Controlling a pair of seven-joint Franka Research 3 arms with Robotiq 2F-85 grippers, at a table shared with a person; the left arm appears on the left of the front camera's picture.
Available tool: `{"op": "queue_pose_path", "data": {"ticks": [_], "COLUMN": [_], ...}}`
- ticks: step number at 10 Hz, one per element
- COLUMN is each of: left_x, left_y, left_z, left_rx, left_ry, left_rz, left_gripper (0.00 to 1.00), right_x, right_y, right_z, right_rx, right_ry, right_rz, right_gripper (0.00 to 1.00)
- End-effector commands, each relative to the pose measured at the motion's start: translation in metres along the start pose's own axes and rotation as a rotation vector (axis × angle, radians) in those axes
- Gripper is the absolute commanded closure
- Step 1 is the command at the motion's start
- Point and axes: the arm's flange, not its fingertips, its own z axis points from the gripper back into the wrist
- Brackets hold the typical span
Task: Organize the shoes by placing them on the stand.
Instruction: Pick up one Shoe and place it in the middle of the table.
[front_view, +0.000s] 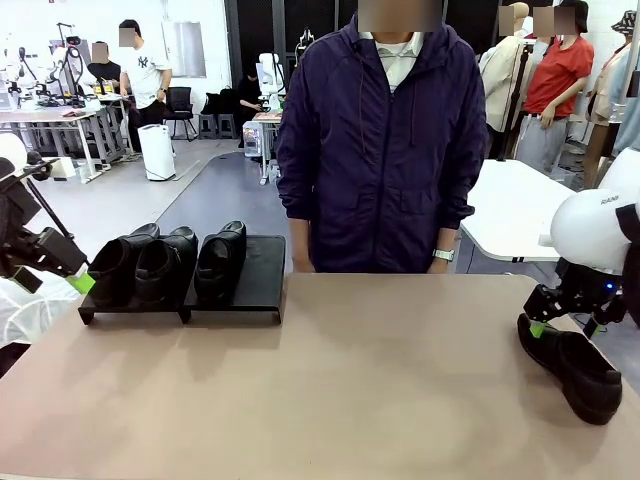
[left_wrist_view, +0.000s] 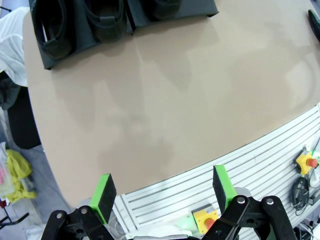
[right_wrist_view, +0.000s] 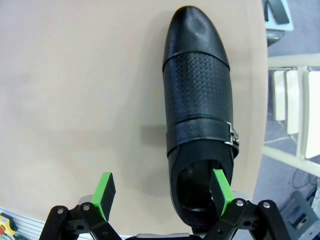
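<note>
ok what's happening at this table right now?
Shoe sorting. Three shoes sit on the stand at the far left, with its right end free. The fourth shoe lies on the table at the right. The right gripper is open just above that shoe's heel, one pad over its opening, gripping nothing. The left gripper is open and holds nothing. A person stands at the far side, watching.

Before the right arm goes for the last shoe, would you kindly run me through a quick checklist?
1. Right end effector open: ok.
2. Fingers straddling the loose shoe: not ok, one pad sits over the shoe's opening, the other over bare table.
3. Free slot on the stand: ok, right end empty.
4. Three shoes on the stand: ok.
5. Left end effector open, away from the loose shoe: ok.
</note>
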Motion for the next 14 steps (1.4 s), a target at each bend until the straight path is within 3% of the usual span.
{"op": "queue_pose_path", "data": {"ticks": [1,7,12,13,14], "left_x": [0.001,0.001,0.001,0.001,0.001], "left_y": [0.002,0.002,0.002,0.002,0.002], "left_z": [0.003,0.003,0.003,0.003,0.003], "left_rx": [0.000,0.000,0.000,0.000,0.000], "left_ry": [0.011,0.011,0.011,0.011,0.011], "left_rz": [-0.013,-0.013,-0.013,-0.013,-0.013], "left_gripper": [0.00,0.00,0.00,0.00,0.00], "right_x": [0.007,0.005,0.004,0.004,0.004], "right_y": [-0.003,-0.004,-0.003,-0.003,-0.003], "right_z": [-0.006,-0.027,-0.043,-0.044,-0.044], "right_rx": [0.023,0.028,0.040,0.037,0.027], "right_ry": [-0.008,0.009,0.077,0.099,0.111], "right_rz": [0.037,0.109,0.146,0.151,0.159], "right_gripper": [0.00,0.00,0.00,0.60,1.00]}}
